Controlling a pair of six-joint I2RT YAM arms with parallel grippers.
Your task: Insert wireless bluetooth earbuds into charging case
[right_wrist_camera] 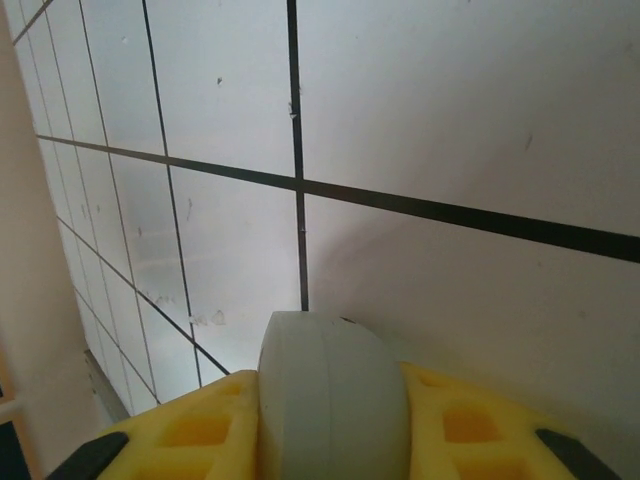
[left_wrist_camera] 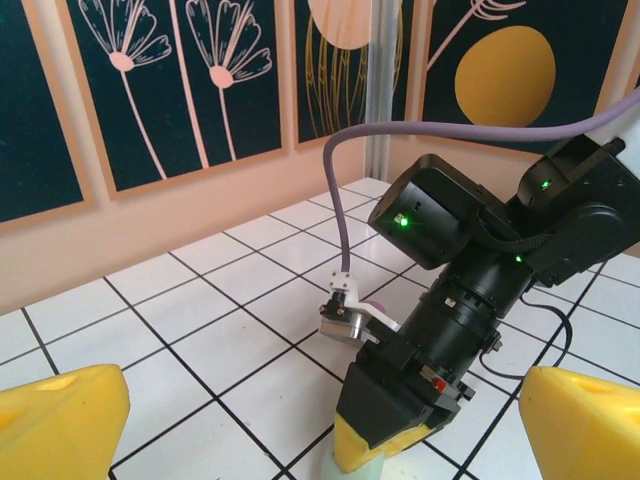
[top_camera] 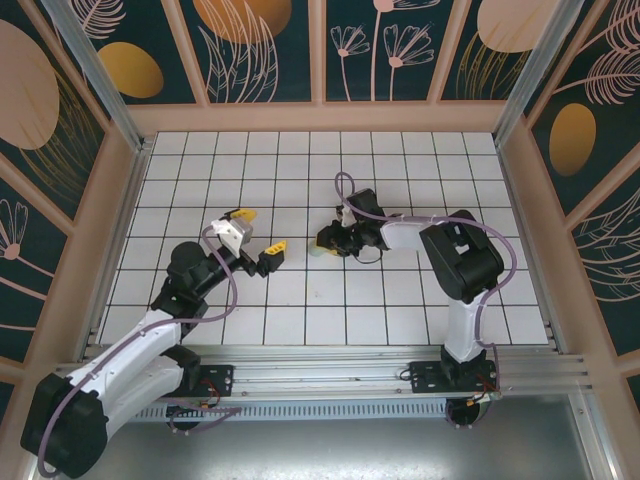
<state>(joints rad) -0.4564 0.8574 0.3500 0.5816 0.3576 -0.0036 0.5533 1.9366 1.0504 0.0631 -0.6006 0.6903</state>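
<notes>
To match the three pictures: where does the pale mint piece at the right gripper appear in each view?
Top external: the pale mint piece sits just left of centre, at the right gripper.
Left wrist: bottom edge, under that gripper's yellow finger.
Right wrist: bottom centre, between the yellow fingers.
Shared landmark: the white tiled table.

Bright, even light — soft shadows, foreground blurred

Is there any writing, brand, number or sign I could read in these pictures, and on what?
No text can be read anywhere.
On the right arm: a tiny red and white mark near its gripper end, too small to read.
On the wall panels: drawn flowers and circles, no words.
On the pale mint case: plain, no marking visible.
</notes>
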